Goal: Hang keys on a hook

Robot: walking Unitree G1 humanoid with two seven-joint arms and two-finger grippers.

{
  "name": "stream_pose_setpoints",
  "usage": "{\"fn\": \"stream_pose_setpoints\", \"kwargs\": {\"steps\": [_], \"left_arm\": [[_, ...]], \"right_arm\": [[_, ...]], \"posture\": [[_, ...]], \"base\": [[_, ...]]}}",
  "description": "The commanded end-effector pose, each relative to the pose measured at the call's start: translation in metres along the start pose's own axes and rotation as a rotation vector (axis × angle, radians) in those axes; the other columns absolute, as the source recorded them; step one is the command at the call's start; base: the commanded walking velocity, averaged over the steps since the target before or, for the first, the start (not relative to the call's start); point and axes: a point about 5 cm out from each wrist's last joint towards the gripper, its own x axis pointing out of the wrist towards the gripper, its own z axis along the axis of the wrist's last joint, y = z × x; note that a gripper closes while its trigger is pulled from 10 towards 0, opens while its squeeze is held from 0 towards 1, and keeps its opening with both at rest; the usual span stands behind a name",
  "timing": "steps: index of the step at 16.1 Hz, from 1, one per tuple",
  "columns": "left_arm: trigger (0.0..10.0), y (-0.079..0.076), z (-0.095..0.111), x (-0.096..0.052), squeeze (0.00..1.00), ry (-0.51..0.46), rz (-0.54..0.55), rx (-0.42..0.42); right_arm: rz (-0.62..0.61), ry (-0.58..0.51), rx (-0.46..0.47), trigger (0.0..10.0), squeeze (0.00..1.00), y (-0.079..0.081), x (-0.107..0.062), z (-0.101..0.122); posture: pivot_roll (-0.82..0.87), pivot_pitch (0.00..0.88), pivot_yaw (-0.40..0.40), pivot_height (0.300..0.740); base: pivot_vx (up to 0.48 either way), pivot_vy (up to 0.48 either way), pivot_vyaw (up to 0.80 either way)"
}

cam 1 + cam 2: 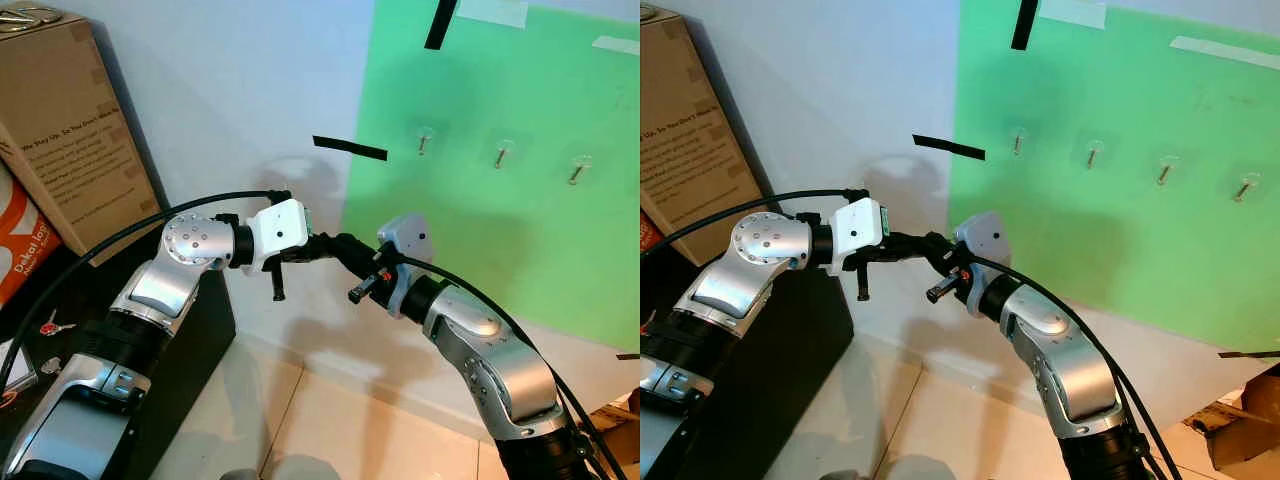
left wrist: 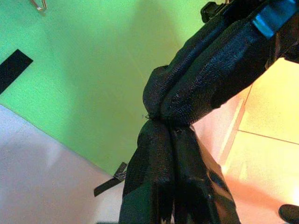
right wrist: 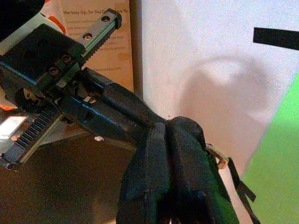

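My left gripper (image 1: 334,243) and right gripper (image 1: 345,247) meet tip to tip in front of the white wall, both with fingers pressed together. At the meeting point hangs the keychain (image 3: 216,157), a small metal key. I cannot tell which gripper bears it. Several small metal hooks (image 1: 424,140) (image 1: 503,152) (image 1: 578,167) stick out of the green sheet (image 1: 500,230) on the wall, up and to the right of the grippers. Another key with a red tag (image 1: 52,323) lies on the black cabinet at the left.
A black cabinet (image 1: 190,350) stands under my left arm, with a tall cardboard box (image 1: 70,130) on it. Black tape strips (image 1: 350,148) are stuck on the wall. The tiled floor (image 1: 330,420) lies below, and a cardboard box (image 1: 1250,410) sits at the lower right.
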Motion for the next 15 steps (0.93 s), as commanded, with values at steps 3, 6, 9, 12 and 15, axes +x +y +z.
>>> {"fn": "stream_pose_setpoints", "kwargs": {"steps": [3,6,9,12,15], "left_arm": [[0.0,0.010,0.023,-0.003,0.00,-0.090,0.037,0.052],[0.0,0.008,0.006,-0.007,0.00,-0.003,0.098,0.020],[0.0,0.006,-0.005,-0.006,0.00,0.031,0.138,-0.052],[0.0,0.003,-0.010,-0.004,0.00,0.021,0.186,-0.126],[0.0,-0.019,-0.042,0.000,0.00,0.144,0.242,-0.292]], "right_arm": [[-0.064,0.051,0.063,10.0,0.00,-0.010,-0.005,-0.014],[-0.121,-0.223,0.211,10.0,0.00,-0.022,-0.027,0.026],[-0.143,-0.261,0.279,10.0,0.00,-0.025,-0.039,0.026],[-0.238,-0.185,0.278,10.0,0.00,-0.031,-0.041,0.015],[-0.552,0.056,0.197,10.0,0.00,-0.054,-0.049,-0.020]], "posture": [[-0.02,0.000,-0.042,0.740],[-0.02,0.000,-0.045,0.740],[-0.03,0.000,-0.040,0.740],[-0.03,0.000,-0.035,0.740],[-0.05,0.000,-0.016,0.740]], "base": [[0.000,0.000,0.00],[0.000,0.000,0.00],[0.000,0.000,0.00],[0.000,0.000,0.00],[0.000,0.000,0.00]]}}
